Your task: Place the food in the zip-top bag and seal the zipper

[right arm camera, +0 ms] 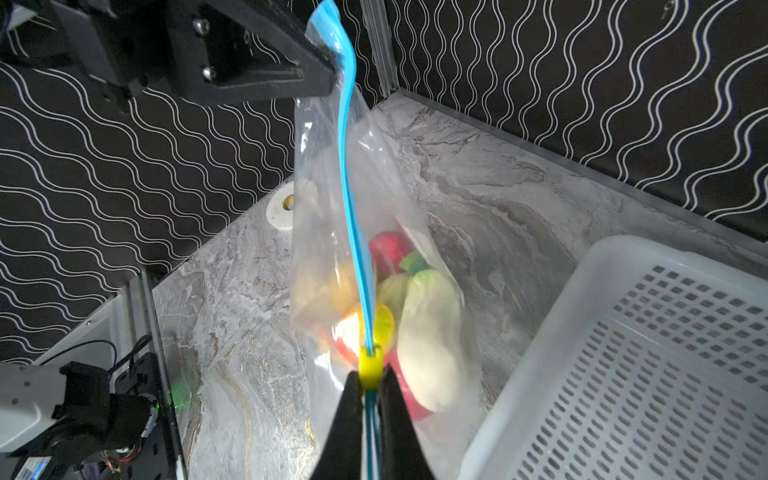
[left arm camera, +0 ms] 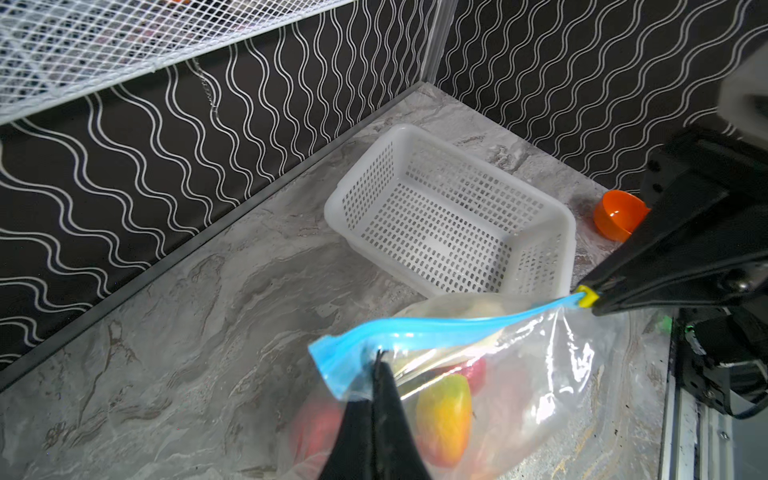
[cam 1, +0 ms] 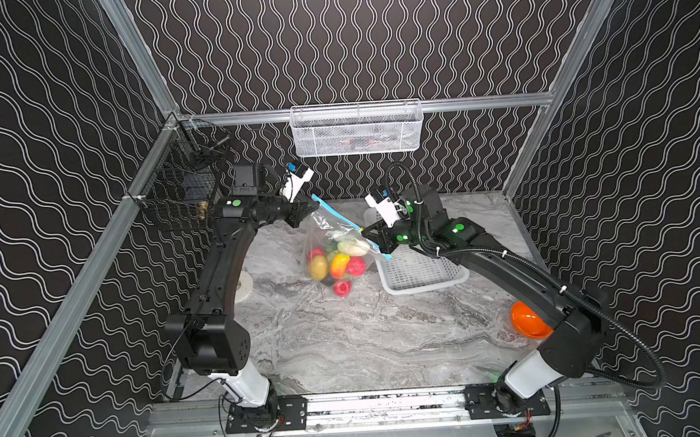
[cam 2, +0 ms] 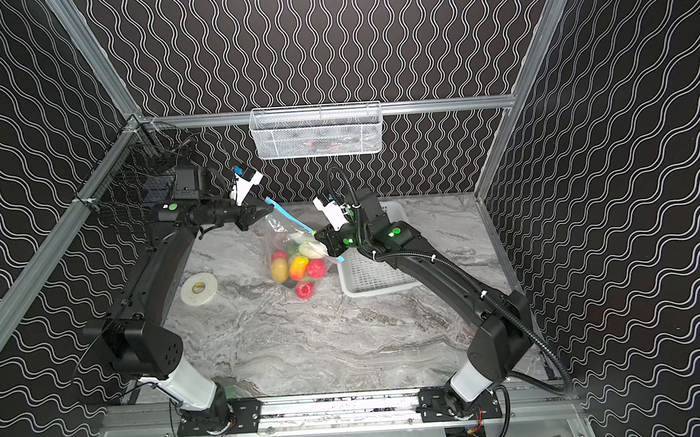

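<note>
The zip-top bag [cam 1: 319,225] hangs stretched between both grippers above the marble table, its lower end resting on the table. The food [cam 1: 334,264] lies inside it: red rounds, a yellow potato, an orange-yellow pepper [left arm camera: 444,415] and a pale white-green piece [right arm camera: 432,345]. My left gripper [cam 1: 317,205] [left arm camera: 379,357] is shut on the far corner of the blue zipper [left arm camera: 436,330]. My right gripper [cam 1: 365,232] [right arm camera: 369,376] is shut on the zipper's other end, with the yellow-green slider [right arm camera: 370,363] at its fingertips. The strip [right arm camera: 349,187] runs as one line between the two grippers.
A white perforated basket [cam 1: 418,273] stands right of the bag, under the right arm. An orange bowl [cam 1: 527,321] sits at the right edge. A white tape roll [cam 2: 198,288] lies on the left. A white wire basket [cam 1: 355,129] and a black one [cam 1: 180,192] hang on the walls.
</note>
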Available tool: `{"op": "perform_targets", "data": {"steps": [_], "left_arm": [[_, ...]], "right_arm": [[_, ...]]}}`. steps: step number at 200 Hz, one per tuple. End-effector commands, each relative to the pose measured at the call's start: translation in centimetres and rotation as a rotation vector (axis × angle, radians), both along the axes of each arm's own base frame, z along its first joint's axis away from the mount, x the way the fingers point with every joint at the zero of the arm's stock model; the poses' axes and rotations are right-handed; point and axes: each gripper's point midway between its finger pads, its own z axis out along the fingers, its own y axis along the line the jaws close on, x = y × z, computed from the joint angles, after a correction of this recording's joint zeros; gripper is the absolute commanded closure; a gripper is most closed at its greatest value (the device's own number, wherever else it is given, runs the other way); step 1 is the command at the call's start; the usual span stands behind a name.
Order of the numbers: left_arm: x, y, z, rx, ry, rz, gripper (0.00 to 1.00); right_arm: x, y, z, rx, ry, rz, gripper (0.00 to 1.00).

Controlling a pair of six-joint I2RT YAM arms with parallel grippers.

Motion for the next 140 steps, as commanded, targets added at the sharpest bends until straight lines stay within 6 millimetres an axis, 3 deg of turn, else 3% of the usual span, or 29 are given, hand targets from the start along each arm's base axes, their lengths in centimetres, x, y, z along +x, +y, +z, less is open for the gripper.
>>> {"op": "perform_targets", "data": {"steps": [1, 140], "left_arm": [[2.2, 1.2, 1.7, -0.004, -0.076, 0.099, 1.00], [3.5, 2.1, 2.2, -0.052, -0.039, 0.203, 1.00]], "right_arm": [[-0.5, -1.1, -0.8, -0.044, 0.032, -0.031, 0.95], [-2.6, -5.0, -3.6, -0.143, 0.122, -0.149, 0.95]]}}
